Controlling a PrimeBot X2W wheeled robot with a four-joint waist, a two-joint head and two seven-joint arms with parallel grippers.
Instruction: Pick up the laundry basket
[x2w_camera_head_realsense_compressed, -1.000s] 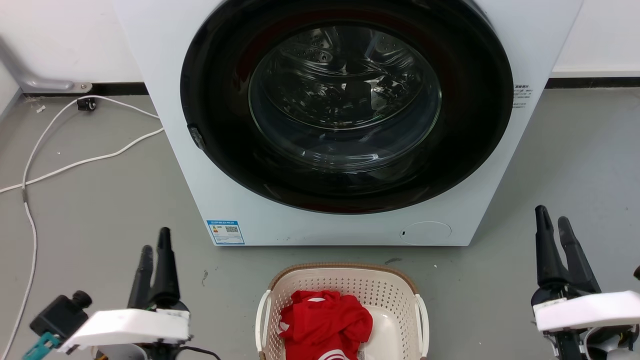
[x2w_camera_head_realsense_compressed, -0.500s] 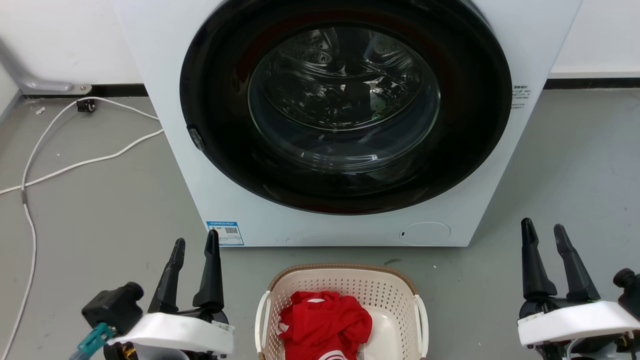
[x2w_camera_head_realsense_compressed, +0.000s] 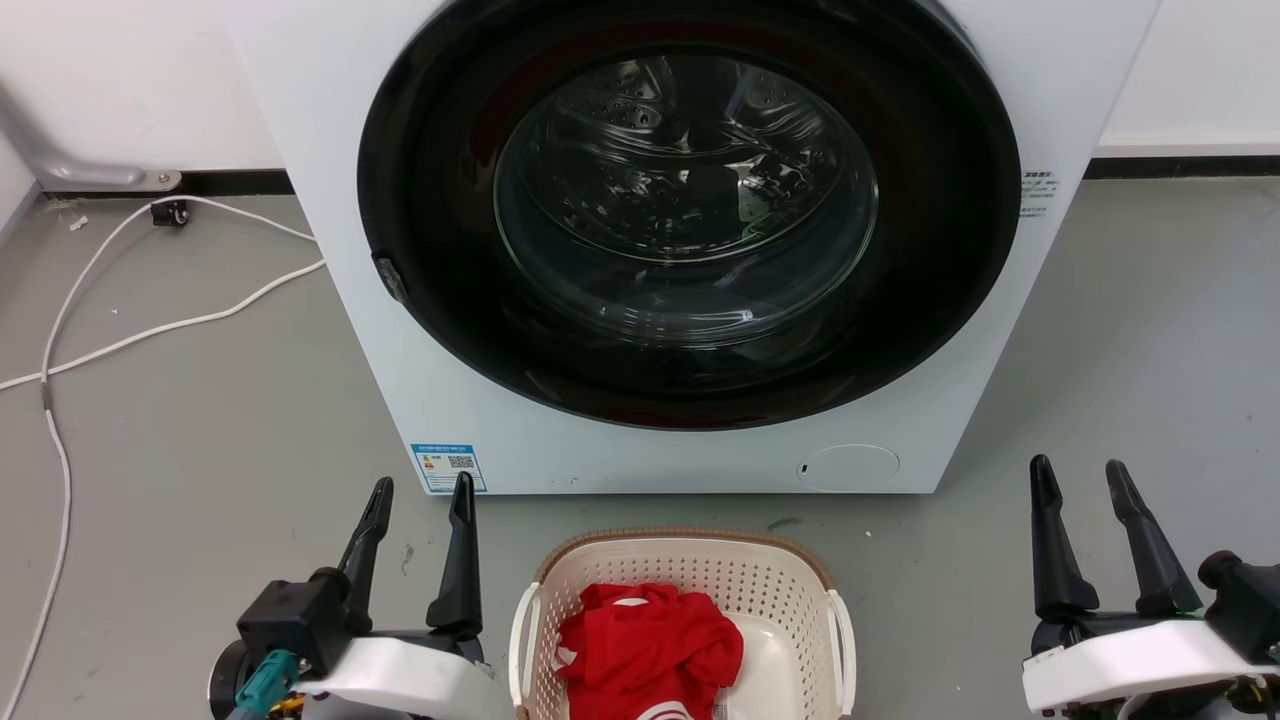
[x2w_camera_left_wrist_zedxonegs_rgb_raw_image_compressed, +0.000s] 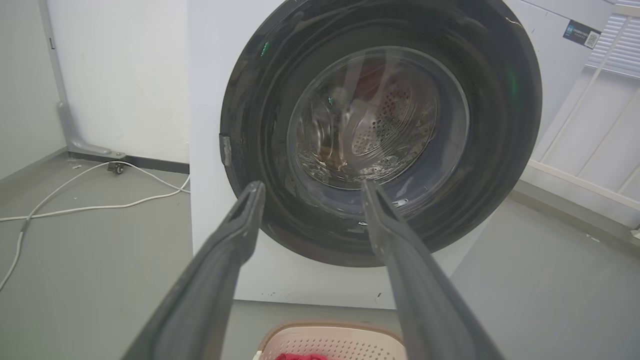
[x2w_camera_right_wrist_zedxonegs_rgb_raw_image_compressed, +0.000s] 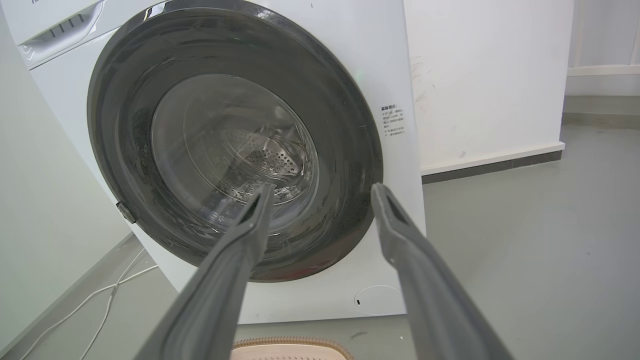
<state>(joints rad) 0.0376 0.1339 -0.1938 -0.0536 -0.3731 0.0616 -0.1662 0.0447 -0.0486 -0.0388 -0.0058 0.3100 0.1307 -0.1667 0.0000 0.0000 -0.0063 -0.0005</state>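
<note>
Between the two end effectors in the head view, the laundry basket sits on the grey floor, its near end cut off by the bottom edge. The left end effector stands close beside the basket's left handle; whether its white housing touches the handle cannot be told. Its two dark fingers are spread to a moderate gap with nothing between them. The right end effector stands well off from the right handle, fingers likewise parted and empty. A red garment lies inside the basket. Beyond both sets of fingertips rises a white washing machine with its round dark door closed. A white cable trails over the floor, out past the left end effector.

From the left wrist, the left end effector points at the washing machine, fingers apart and gripping nothing. Low between the fingers, the laundry basket shows its brown rim and perforated wall, with a sliver of the red garment at the bottom edge.

From the right wrist, the right end effector also faces the washing machine, fingers spread and empty. Under them, at the bottom edge, a strip of the laundry basket shows.
</note>
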